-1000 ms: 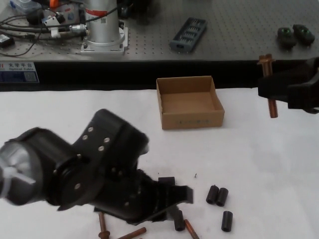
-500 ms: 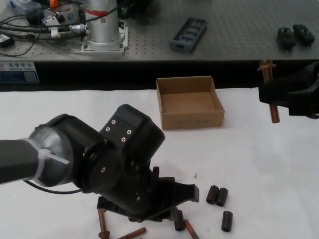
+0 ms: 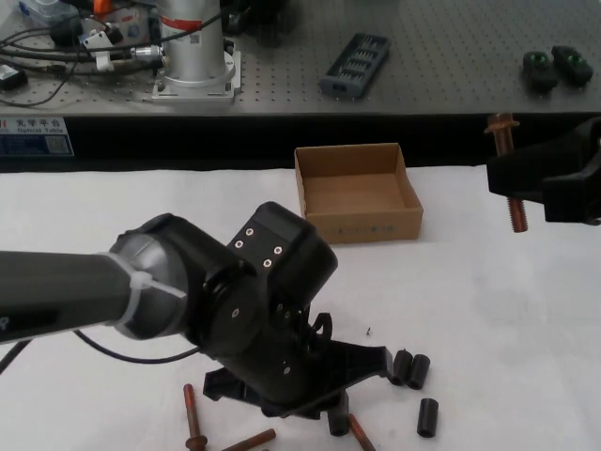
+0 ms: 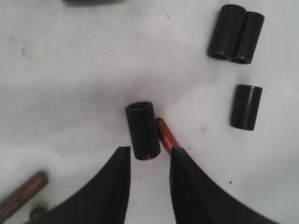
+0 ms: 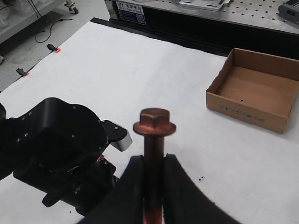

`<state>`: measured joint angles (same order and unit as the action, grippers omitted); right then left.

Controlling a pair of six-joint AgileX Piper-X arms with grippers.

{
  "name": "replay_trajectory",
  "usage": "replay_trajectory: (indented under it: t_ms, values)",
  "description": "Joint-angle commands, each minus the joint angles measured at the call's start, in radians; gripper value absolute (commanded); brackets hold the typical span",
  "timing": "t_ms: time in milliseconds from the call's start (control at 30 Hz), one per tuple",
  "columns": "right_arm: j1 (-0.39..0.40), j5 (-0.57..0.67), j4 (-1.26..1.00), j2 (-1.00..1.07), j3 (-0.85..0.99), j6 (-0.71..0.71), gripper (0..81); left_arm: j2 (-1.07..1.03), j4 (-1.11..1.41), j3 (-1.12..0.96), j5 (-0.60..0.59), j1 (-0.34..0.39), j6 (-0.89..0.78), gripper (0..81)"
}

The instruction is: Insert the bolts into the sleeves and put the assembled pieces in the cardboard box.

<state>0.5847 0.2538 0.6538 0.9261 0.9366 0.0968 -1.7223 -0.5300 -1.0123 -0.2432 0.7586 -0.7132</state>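
**Left gripper** (image 4: 148,157): fingers spread and released, tips flanking the near end of a black sleeve (image 4: 143,130) lying on the white sheet (image 4: 70,93). A copper bolt (image 4: 164,134) lies against the sleeve's side.

**Right gripper** (image 5: 153,175): fingers clenched on the shank of an upright bolt (image 5: 154,127), head uppermost, raised above the sheet and well apart from the cardboard box (image 5: 247,114).

The sleeve looks light, rigid and smooth, so it is likely to roll; grip it across its middle. One finger hides the copper bolt's near end. In the right wrist view, the upright bolt's lower thread is cut off.
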Motion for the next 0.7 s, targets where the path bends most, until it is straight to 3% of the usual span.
replay_trajectory:
  t_ms: [0, 667]
  values:
    - [0.000, 0.011, -0.008, -0.016, 0.006, -0.008, 5.9, -0.002, -0.010, -0.014, 0.015, 0.006, -0.022, 22.2]
    - [0.000, 0.011, -0.008, -0.016, 0.006, -0.008, 5.9, -0.021, -0.022, -0.015, 0.030, 0.015, -0.045, 22.2]
